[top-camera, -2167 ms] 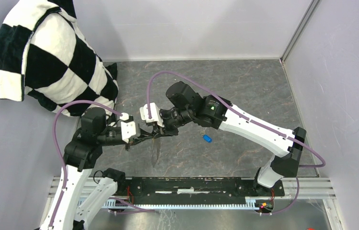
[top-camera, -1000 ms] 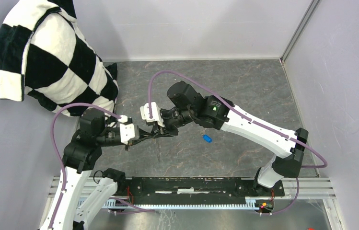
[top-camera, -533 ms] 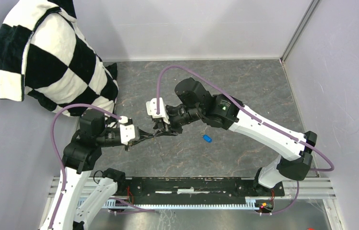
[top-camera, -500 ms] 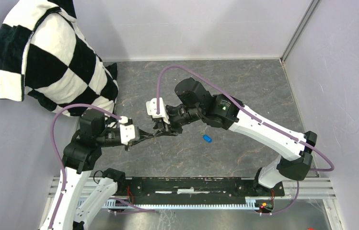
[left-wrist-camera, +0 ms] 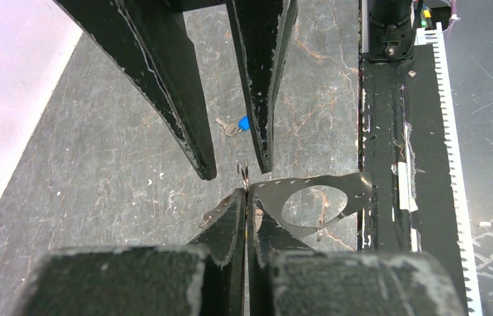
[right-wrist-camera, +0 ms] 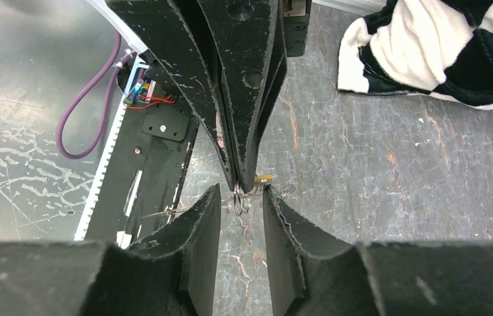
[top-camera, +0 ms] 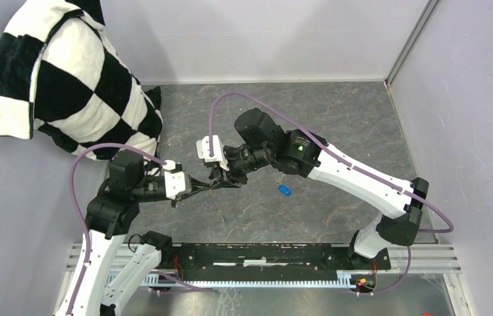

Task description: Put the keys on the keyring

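My left gripper (top-camera: 210,187) is shut on the keyring, a thin grey metal loop (left-wrist-camera: 309,204) that sticks out to the right of its closed fingers (left-wrist-camera: 230,224). Small wire ends (right-wrist-camera: 240,201) hang at the fingertips. A bit of the yellow key head (right-wrist-camera: 264,178) peeks out beside those tips; I cannot tell if it is on the ring. My right gripper (top-camera: 221,176) is open, its fingers (left-wrist-camera: 184,85) either side of the left gripper's tip and touching nothing (right-wrist-camera: 240,197). The blue key (top-camera: 284,190) lies on the table, also seen in the left wrist view (left-wrist-camera: 240,125).
A black-and-white checkered cloth (top-camera: 66,79) hangs at the back left and also shows in the right wrist view (right-wrist-camera: 441,46). A black rail (top-camera: 263,255) runs along the near edge. Pale walls close in the marble-patterned table (top-camera: 336,118).
The right arm swung a little to the right, then came back left, so its open fingers are again around the left gripper's tip. The left arm and the blue key have hardly moved.
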Robot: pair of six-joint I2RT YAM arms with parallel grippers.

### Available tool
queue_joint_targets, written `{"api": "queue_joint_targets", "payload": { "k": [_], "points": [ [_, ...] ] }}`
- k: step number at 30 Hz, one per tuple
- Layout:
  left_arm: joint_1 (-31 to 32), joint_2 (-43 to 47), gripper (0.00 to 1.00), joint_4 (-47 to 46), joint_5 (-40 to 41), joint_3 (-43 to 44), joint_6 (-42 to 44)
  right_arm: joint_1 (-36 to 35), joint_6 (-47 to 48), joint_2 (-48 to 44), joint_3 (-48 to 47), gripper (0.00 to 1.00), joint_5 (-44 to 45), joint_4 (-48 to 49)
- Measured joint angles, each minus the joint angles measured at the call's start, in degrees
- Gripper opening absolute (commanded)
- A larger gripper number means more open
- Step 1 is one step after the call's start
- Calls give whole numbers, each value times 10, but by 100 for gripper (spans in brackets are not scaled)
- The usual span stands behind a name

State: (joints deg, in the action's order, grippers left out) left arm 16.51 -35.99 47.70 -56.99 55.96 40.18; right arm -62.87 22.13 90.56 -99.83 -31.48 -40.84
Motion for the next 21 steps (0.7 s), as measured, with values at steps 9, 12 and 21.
{"api": "queue_joint_targets", "payload": {
  "k": [9,12,21],
  "points": [
    [0,0,2,0,0,0,0,0,0,5,0,29,0,0],
    [0,0,2,0,0,0,0,0,0,5,0,29,-1,0],
    [0,0,2,0,0,0,0,0,0,13,0,25,-10,0]
  ]
}}
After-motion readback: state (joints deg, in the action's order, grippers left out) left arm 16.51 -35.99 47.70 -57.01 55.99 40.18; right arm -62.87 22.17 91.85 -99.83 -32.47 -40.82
